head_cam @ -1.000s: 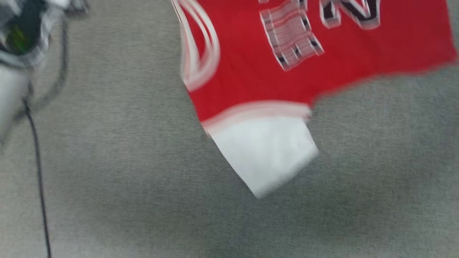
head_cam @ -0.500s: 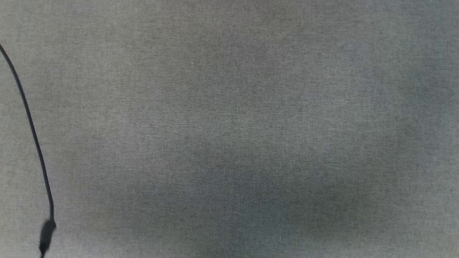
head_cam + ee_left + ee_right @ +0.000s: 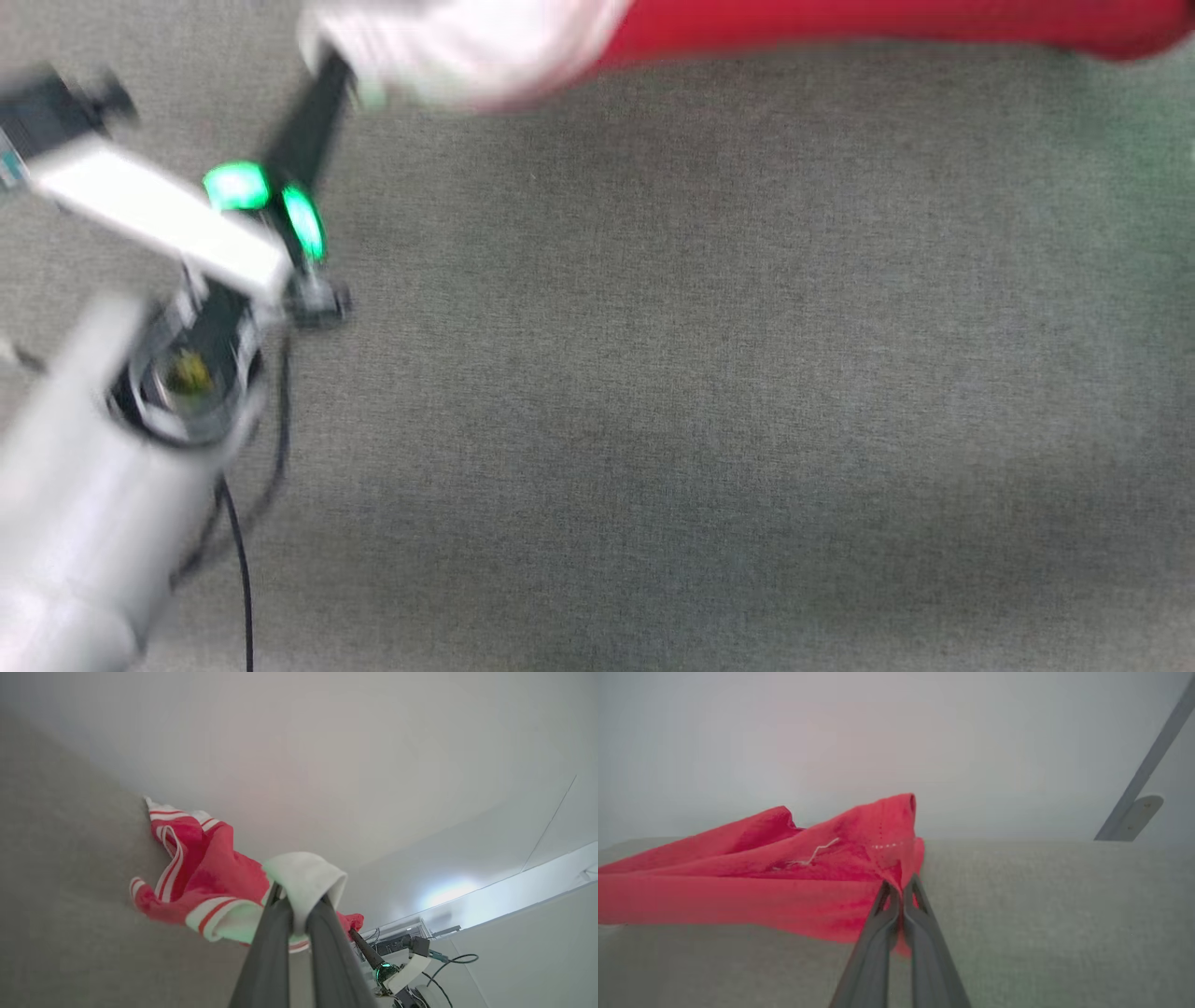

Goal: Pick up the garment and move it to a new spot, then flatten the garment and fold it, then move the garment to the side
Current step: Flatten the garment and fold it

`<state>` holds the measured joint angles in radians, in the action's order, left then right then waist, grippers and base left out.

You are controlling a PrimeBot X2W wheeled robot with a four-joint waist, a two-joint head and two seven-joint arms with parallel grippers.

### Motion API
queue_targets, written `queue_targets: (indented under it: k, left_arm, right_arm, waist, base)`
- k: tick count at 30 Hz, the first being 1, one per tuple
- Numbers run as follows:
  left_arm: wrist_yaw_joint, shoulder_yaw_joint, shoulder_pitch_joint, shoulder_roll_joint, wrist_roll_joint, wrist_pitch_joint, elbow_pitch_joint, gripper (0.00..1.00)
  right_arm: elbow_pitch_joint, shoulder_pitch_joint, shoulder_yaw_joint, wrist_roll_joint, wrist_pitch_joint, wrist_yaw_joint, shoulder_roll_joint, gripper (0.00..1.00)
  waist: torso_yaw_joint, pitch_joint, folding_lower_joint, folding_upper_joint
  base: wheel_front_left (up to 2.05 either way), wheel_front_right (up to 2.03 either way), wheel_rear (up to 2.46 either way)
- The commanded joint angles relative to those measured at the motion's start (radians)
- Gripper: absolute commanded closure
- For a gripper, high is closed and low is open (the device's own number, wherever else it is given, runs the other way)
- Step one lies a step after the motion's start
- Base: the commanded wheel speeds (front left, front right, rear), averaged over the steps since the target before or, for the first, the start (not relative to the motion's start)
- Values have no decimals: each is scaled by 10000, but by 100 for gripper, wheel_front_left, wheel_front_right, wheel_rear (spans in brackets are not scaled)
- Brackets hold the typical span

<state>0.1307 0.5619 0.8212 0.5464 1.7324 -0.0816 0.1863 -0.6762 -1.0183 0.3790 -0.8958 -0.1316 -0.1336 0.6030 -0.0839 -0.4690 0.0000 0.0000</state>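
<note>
Back along the top edge of the head view, after half a second of bare grey cloth: red and white of the shirt [image 3: 887, 23], plus the left end effector [image 3: 334, 77] and its pale forearm [image 3: 75, 523]. Only shirt and arm smeared, the grey cloth sharp, so down to a fast move of the shirt and arm, not camera swing.

Soft, limp knit. Bright red body, white sleeve, red-and-white striped trim at cuff and neckline in the left wrist view [image 3: 205, 877]. Rumpled into ridges and folds. Stretched low over the counter [image 3: 700, 373] between two pinch points, with far folds resting on the counter close to the plain white wall [image 3: 327, 742] behind it. Cannot tell whether the near edge touches the counter.

Left end effector [image 3: 299, 907]: long dark fingers pressed together on the white sleeve, cloth draped over both tips like a hood. Right end effector [image 3: 901, 891]: fingers squeezed together too, nipping a red corner, with a short row of small white stitches just beside the pinch and a loose pale thread [image 3: 815, 851] lying on the red cloth.

Counter covered in coarse grey woven fabric, matte and evenly speckled. Over it, trailing from the left arm: thin black cable [image 3: 241, 579]. Two glowing green lights [image 3: 238, 185] at the base of the left fingers. Above the counter's far right edge in the right wrist view: slanted grey bar with a rounded plate [image 3: 1134, 812], set against the wall.
</note>
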Motion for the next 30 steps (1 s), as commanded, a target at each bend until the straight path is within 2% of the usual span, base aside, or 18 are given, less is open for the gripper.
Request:
queue_targets:
  k: [1,5,7,11,12,16,23,26,30]
  left_arm:
    - [-6,-40,-650,157,-338,-35,-353,100]
    - [-6,242,-2530,324,-1078,-254,-1375,100]
    - [-6,537,-3301,605,-1587,-373,-1633,100]
    - [-6,937,-4455,942,-2053,-821,-2148,100]
    - [-8,1058,-4950,1185,-2204,-1039,-2403,100]
    - [-8,1255,-5758,1692,-2445,-1360,-2918,100]
    - [-6,1338,-7131,2488,-2519,-1664,-4049,100]
    - [-8,1338,-7568,2620,-2696,-1737,-4437,100]
    - [-6,1203,-7425,2510,-2875,-1773,-4632,100]
  right_arm:
    - [379,637,-87,-290,-89,52,234,100]
    - [1718,2713,-366,-968,-451,52,971,100]
    - [2425,3828,-659,-1278,-632,52,1287,100]
    - [3828,5996,-1410,-1706,-984,52,1787,100]
    - [4466,6965,-1887,-1764,-1101,52,1931,100]
    - [5695,8831,-2895,-1784,-1591,54,1938,100]
    - [7797,11713,-4548,-1431,-2705,52,1277,100]
    - [8588,12495,-5320,-1277,-3024,51,706,100]
    - [9261,12670,-5989,-944,-3409,51,-8,100]
  waist:
    - [-33,115,0,0]
    - [-85,387,0,0]
    - [-121,534,0,0]
    - [-122,796,0,0]
    - [-132,881,0,0]
    - [-112,992,0,0]
    - [-79,1045,0,0]
    - [-54,967,0,0]
    - [-38,833,0,0]
  base:
    - [0,0,0]
    - [0,0,0]
    - [0,0,0]
    - [0,0,0]
    - [0,0,0]
    - [0,0,0]
    - [0,0,0]
    - [0,0,0]
    - [0,0,0]
